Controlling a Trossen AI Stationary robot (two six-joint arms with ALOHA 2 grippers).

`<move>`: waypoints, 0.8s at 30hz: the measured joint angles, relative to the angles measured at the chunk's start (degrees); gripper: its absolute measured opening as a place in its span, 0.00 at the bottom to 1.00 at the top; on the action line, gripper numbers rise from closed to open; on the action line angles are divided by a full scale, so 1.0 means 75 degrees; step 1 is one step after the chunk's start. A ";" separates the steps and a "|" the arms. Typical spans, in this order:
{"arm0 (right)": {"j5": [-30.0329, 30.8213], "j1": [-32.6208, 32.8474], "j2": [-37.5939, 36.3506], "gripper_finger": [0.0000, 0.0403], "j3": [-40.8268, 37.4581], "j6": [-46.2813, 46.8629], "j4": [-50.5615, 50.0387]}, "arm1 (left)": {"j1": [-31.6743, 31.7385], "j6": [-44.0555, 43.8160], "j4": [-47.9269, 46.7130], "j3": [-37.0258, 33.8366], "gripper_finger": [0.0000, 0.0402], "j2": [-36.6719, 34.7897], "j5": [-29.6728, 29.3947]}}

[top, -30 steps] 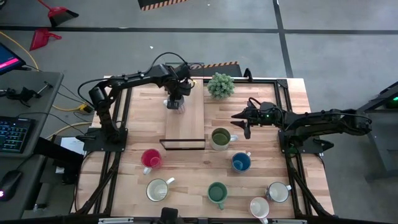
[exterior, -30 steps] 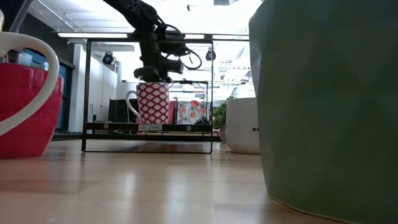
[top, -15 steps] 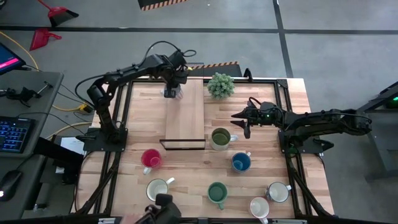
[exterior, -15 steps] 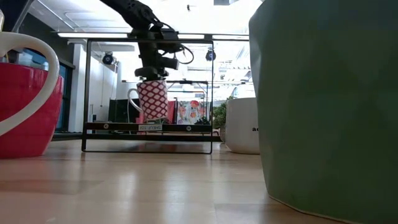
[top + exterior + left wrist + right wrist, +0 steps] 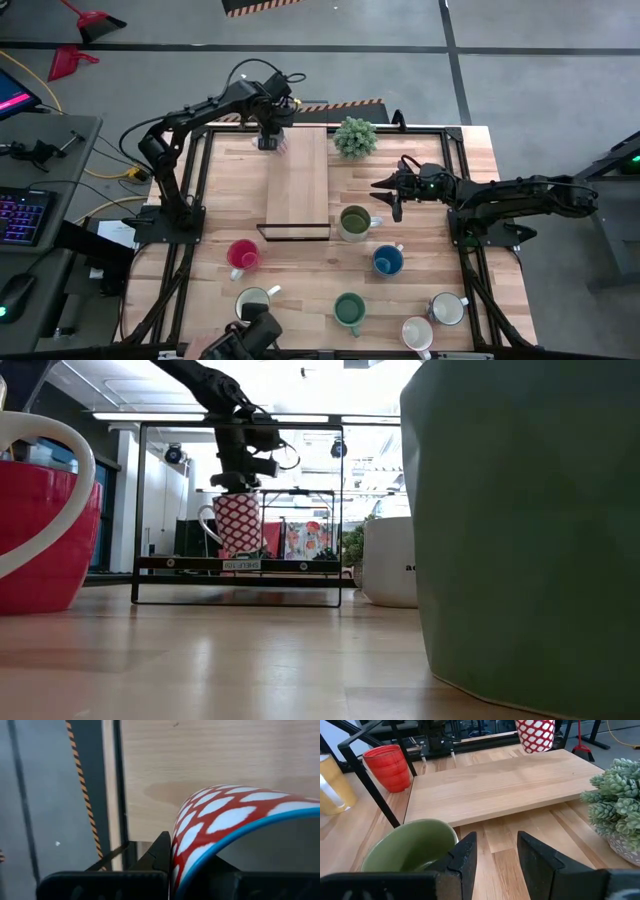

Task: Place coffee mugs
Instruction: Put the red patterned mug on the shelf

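While the right gripper (image 5: 392, 197) waits with jaws released near the green mug (image 5: 354, 221), the left gripper (image 5: 268, 136), jaws clenched on the patterned mug (image 5: 238, 524), has carried it to the shelf's (image 5: 298, 180) far end, so set-down there appears imminent.

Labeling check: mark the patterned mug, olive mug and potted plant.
patterned mug (image 5: 238, 525), low view, red-and-white side wall
olive mug (image 5: 353, 221), high view, inside of cup
potted plant (image 5: 354, 136), high view, centre of foliage

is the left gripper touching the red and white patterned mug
Touching. In the left wrist view the left gripper is shut on the patterned mug, a finger pressed against its rim; the low view shows it gripping from above.
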 joint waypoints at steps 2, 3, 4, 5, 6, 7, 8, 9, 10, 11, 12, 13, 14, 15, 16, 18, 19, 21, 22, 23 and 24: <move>-0.0002 0.0000 0.0000 0.30 0.0000 0.0000 -0.0003 | 0.0000 -0.0147 -0.0059 0.0000 0.02 0.0130 0.0017; -0.0002 0.0000 0.0000 0.30 0.0000 0.0000 -0.0003 | -0.0022 -0.0174 -0.0074 0.0000 0.02 0.0196 0.0019; -0.0002 0.0000 0.0000 0.30 0.0000 0.0000 -0.0003 | -0.0050 -0.0190 -0.0111 0.0000 0.02 0.0258 0.0011; -0.0002 0.0000 0.0000 0.30 0.0000 0.0000 -0.0004 | -0.0063 -0.0190 -0.0148 0.0000 0.02 0.0301 -0.0002; -0.0002 0.0000 0.0000 0.30 0.0000 0.0000 -0.0006 | -0.0079 -0.0190 -0.0161 0.0000 0.02 0.0329 -0.0016; -0.0002 0.0000 0.0000 0.30 0.0000 0.0000 -0.0006 | -0.0087 -0.0191 -0.0145 0.0000 0.02 0.0344 -0.0042; -0.0002 0.0000 0.0000 0.30 0.0000 -0.0001 -0.0008 | -0.0090 -0.0192 -0.0124 0.0000 0.02 0.0349 -0.0058; -0.0003 0.0000 0.0000 0.30 0.0000 -0.0002 -0.0008 | -0.0090 -0.0192 -0.0121 0.0000 0.02 0.0349 -0.0058; -0.0002 0.0000 0.0000 0.30 0.0000 -0.0003 -0.0009 | -0.0090 -0.0192 -0.0124 0.0000 0.02 0.0349 -0.0060; -0.0004 0.0000 0.0000 0.30 0.0000 -0.0004 -0.0009 | -0.0090 -0.0183 -0.0124 0.0000 0.02 0.0349 -0.0062; -0.0005 0.0000 0.0000 0.30 0.0000 -0.0016 -0.0009 | -0.0090 -0.0161 -0.0124 0.0000 0.02 0.0349 -0.0060; -0.0005 0.0000 0.0000 0.30 0.0000 -0.0037 -0.0009 | -0.0090 -0.0156 -0.0124 0.0000 0.02 0.0349 -0.0063; -0.0005 0.0000 0.0000 0.30 0.0000 -0.0064 -0.0009 | -0.0090 -0.0154 -0.0124 0.0000 0.02 0.0349 -0.0060; -0.0005 0.0000 0.0000 0.30 0.0000 -0.0070 -0.0009 | -0.0090 -0.0153 -0.0122 0.0000 0.02 0.0349 -0.0050; -0.0005 0.0000 0.0000 0.30 0.0000 -0.0082 -0.0009 | -0.0090 -0.0151 -0.0124 0.0000 0.02 0.0349 -0.0030; -0.0005 0.0000 0.0000 0.30 0.0000 -0.0082 -0.0009 | -0.0099 -0.0151 -0.0121 0.0000 0.02 0.0349 0.0053; -0.0005 0.0000 0.0000 0.30 0.0000 -0.0082 -0.0010 | -0.0099 -0.0149 -0.0122 0.0000 0.02 0.0349 0.0081; -0.0006 0.0000 0.0000 0.30 0.0000 -0.0079 -0.0012 | -0.0102 -0.0148 -0.0120 0.0000 0.04 0.0349 0.0079; -0.0008 0.0000 0.0000 0.30 0.0000 -0.0079 -0.0012 | -0.0102 -0.0147 -0.0118 0.0000 0.05 0.0349 0.0081; -0.0009 0.0000 0.0000 0.30 0.0000 -0.0078 -0.0012 | -0.0102 -0.0145 -0.0120 0.0000 0.05 0.0349 0.0083; -0.0012 0.0000 0.0000 0.30 0.0000 -0.0075 -0.0012 | -0.0107 -0.0145 -0.0114 0.0000 0.06 0.0349 0.0085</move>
